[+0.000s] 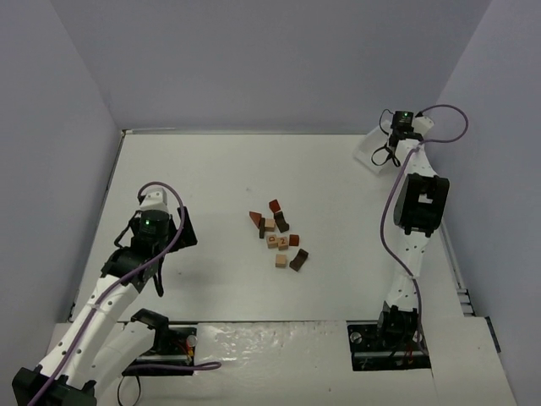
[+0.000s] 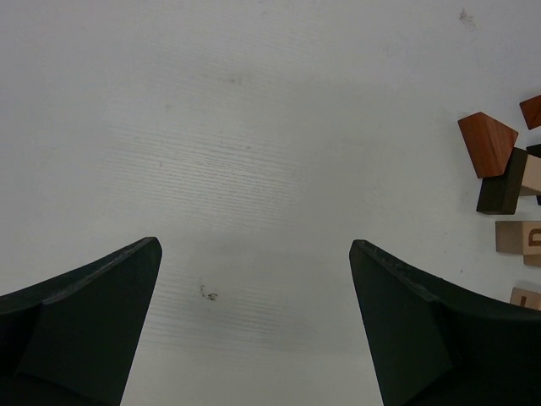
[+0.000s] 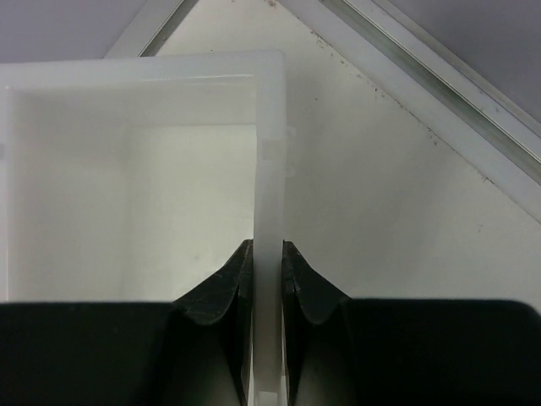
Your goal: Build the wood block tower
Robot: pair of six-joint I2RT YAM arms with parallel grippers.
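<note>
The wood blocks (image 1: 277, 237) lie in a loose cluster at the table's middle: pale tan, reddish-brown and dark brown pieces. Some pale cubes carry printed characters. A few of them press together at the far end (image 1: 269, 223), and I cannot tell if any are stacked as a tower. My left gripper (image 1: 159, 239) (image 2: 254, 245) hangs open over bare table left of the cluster. A red-brown wedge (image 2: 488, 142), a dark block (image 2: 499, 186) and a pale cube (image 2: 517, 237) sit at that view's right edge. My right gripper (image 3: 267, 245) (image 1: 397, 139) is shut on a white plastic tray's wall (image 3: 270, 152).
The tray (image 1: 370, 150) sits in the table's far right corner, close to the raised metal edge rail (image 3: 439, 93), and nothing shows inside it. Purple walls enclose the table on three sides. Both arm bases stand at the near edge.
</note>
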